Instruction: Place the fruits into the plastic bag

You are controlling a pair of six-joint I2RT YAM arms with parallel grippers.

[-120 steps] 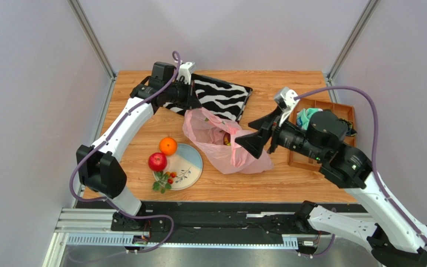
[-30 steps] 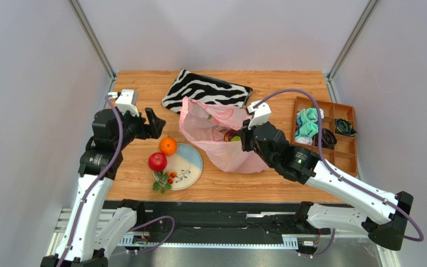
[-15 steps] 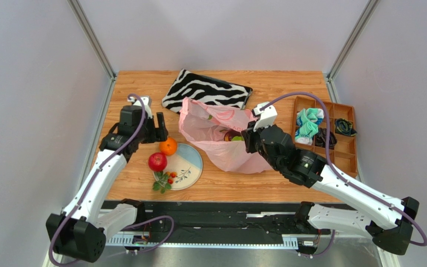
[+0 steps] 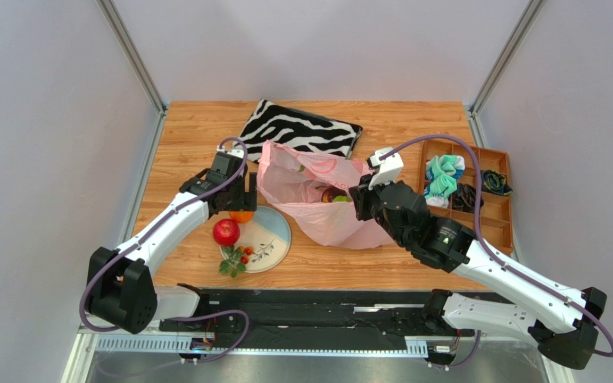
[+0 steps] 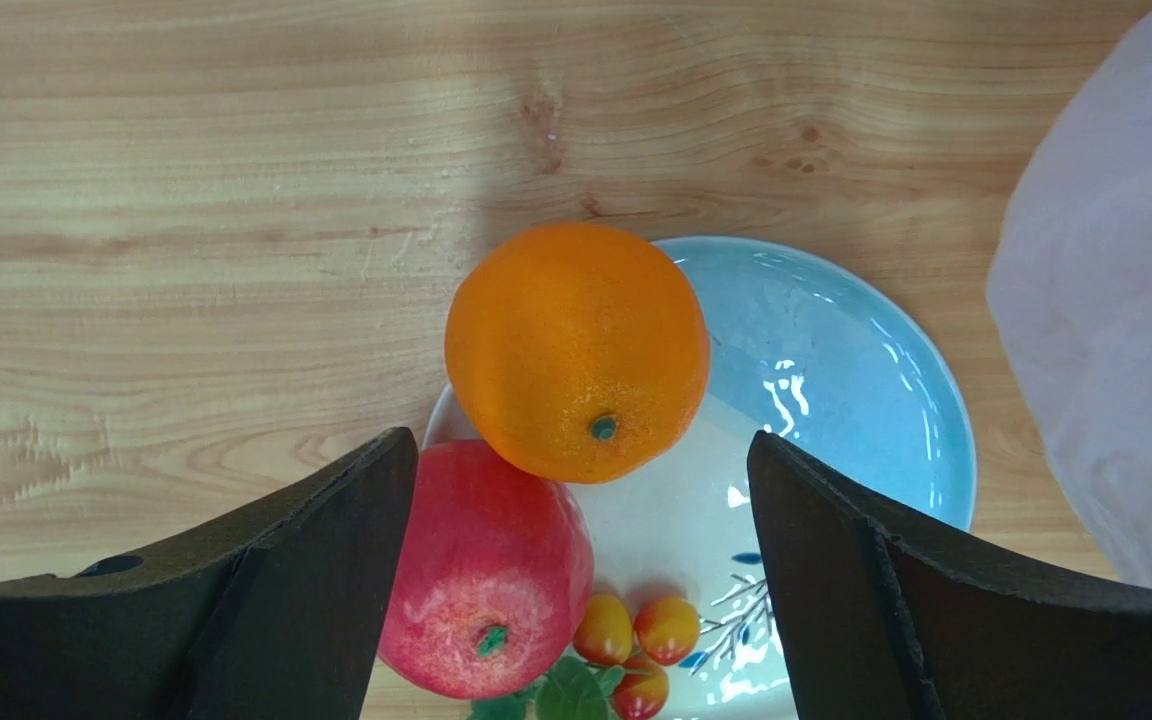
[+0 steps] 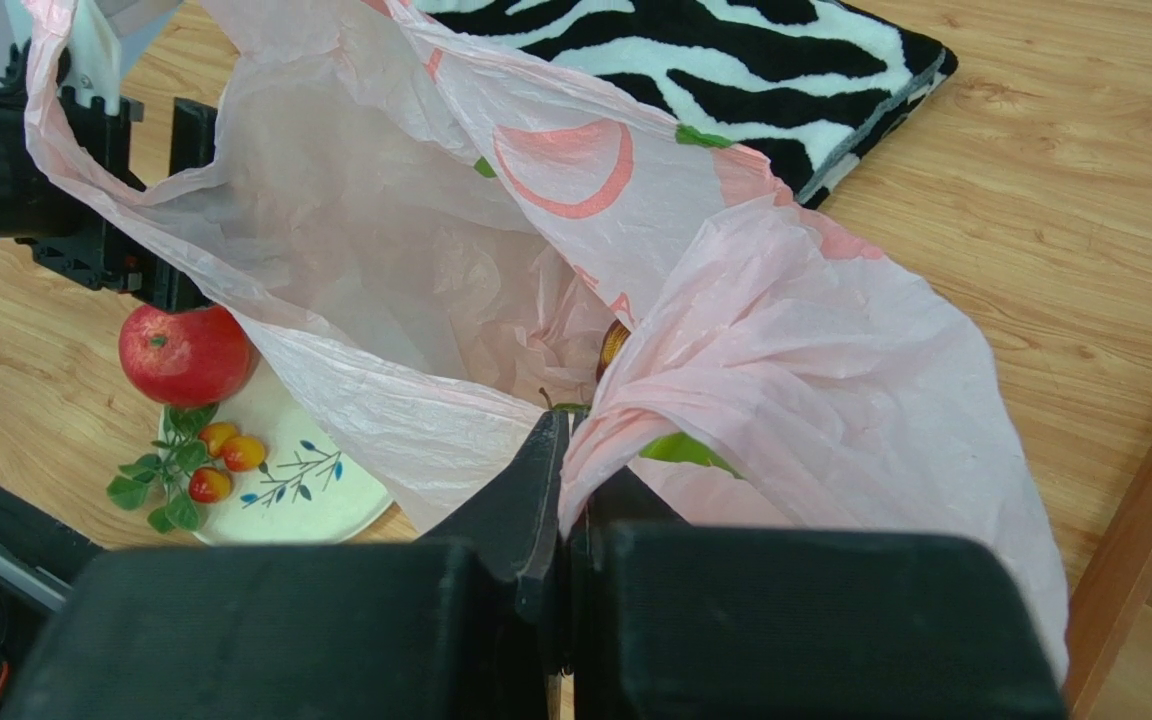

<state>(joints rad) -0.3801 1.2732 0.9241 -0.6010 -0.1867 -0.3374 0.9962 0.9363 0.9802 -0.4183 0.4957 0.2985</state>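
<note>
Wooden table (image 4: pixel 198 132), light grain. Blue-and-cream plate (image 5: pixel 853 375) sits directly below the spread jaws of the left gripper (image 5: pixel 582 465). Pink plastic bag (image 6: pixel 838 375) is held open by the closed jaws of the right gripper (image 6: pixel 557 450). Zebra pouch (image 6: pixel 717 60) lies flat beyond them. Compartment tray (image 4: pixel 497 227) to their right.

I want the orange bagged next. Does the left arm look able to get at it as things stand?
Probably yes. The left gripper hangs open right above the orange, straddling it, with nothing covering it. The red apple crowds the orange on one side, so the gripper may brush it on closing.

A wooden table (image 4: pixel 414 120) between pale grey walls (image 4: pixel 46 120).
</note>
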